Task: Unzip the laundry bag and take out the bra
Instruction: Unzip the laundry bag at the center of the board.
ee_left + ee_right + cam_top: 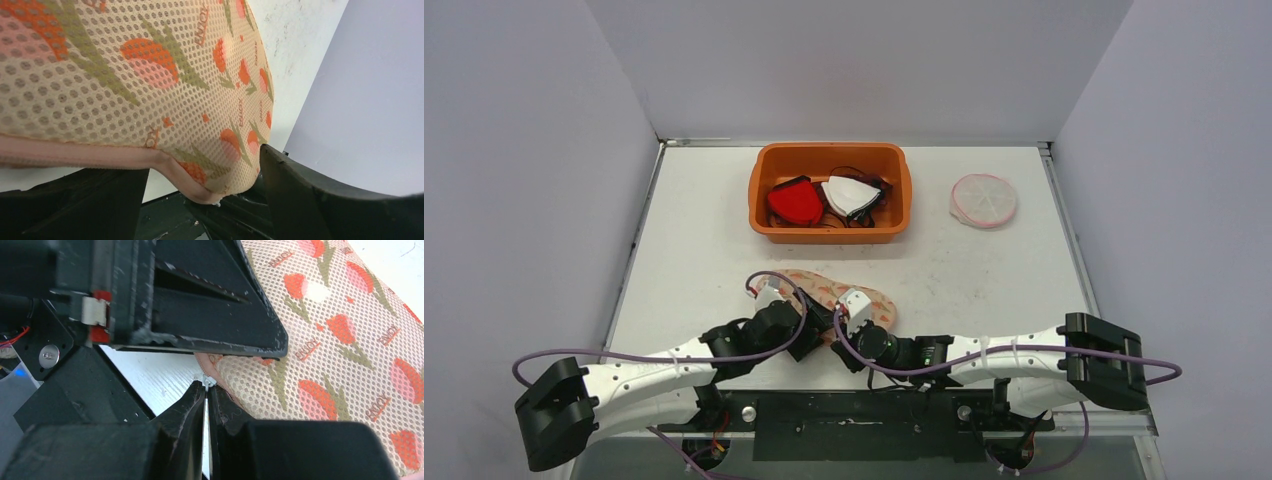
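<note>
Peach mesh laundry bag (pixel 820 290), tulip print, lower ctr. L gripper (pixel 202 167) spread astride its rounded corner. R gripper (pixel 206 390) pinching small metal zipper pull (pixel 208 382).

Your laundry bag (pixel 824 291) lies flat on the table (pixel 984 280) near its front edge, with its length running left to right. It is a peach mesh pouch printed with orange-red tulips and small lettering. Its pink zip (pixel 75 156) looks closed along the stretch you can see, and the small silver zipper pull (pixel 207 382) sits at one rounded end. The mesh hides the contents.
</note>
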Controlling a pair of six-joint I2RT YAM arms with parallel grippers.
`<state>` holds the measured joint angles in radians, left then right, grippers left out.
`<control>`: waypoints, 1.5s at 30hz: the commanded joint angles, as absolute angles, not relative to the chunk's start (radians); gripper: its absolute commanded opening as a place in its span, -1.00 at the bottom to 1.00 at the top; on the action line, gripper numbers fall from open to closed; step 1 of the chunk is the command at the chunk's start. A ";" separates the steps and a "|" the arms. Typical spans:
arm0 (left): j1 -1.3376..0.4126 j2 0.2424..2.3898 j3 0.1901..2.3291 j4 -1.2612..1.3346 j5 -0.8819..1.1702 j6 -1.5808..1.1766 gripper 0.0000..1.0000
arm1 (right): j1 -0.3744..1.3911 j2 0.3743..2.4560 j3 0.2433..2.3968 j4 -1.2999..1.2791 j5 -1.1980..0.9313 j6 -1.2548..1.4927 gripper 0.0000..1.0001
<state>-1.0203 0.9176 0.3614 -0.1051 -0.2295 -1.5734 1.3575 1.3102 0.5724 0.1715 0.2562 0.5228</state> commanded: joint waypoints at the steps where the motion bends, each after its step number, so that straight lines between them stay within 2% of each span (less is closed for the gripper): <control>1: -1.019 0.948 0.342 0.031 -0.256 -1.602 0.41 | 1.373 1.315 0.586 0.252 0.262 0.510 -0.89; 10: -0.999 0.900 0.336 -0.084 -0.336 -1.600 -0.72 | 1.376 1.269 0.571 0.188 0.313 0.528 -0.89; 13: -0.987 0.900 0.335 -0.104 -0.337 -1.598 -0.98 | 1.378 1.251 0.567 0.148 0.330 0.539 -0.89; 14: -0.982 0.900 0.334 -0.109 -0.336 -1.597 -1.00 | 1.378 1.245 0.564 0.137 0.334 0.543 -0.89; 26: -0.901 0.900 0.342 -0.147 -0.283 -1.492 -1.00 | 1.377 1.142 0.504 0.004 0.445 0.640 -0.89; 36: -0.726 1.030 0.422 -0.015 -0.005 -1.222 -1.00 | 1.373 1.124 0.479 0.013 0.440 0.640 -0.89; 38: -0.706 1.081 0.473 -0.025 0.000 -1.172 -0.99 | 1.371 1.140 0.486 0.025 0.432 0.627 -0.89; 40: -0.692 1.118 0.513 -0.052 0.039 -1.133 -0.75 | 1.367 1.163 0.502 0.039 0.423 0.612 -0.89; 45: -0.692 1.046 0.504 -0.123 0.066 -1.115 0.40 | 1.349 1.230 0.535 0.114 0.381 0.565 -0.89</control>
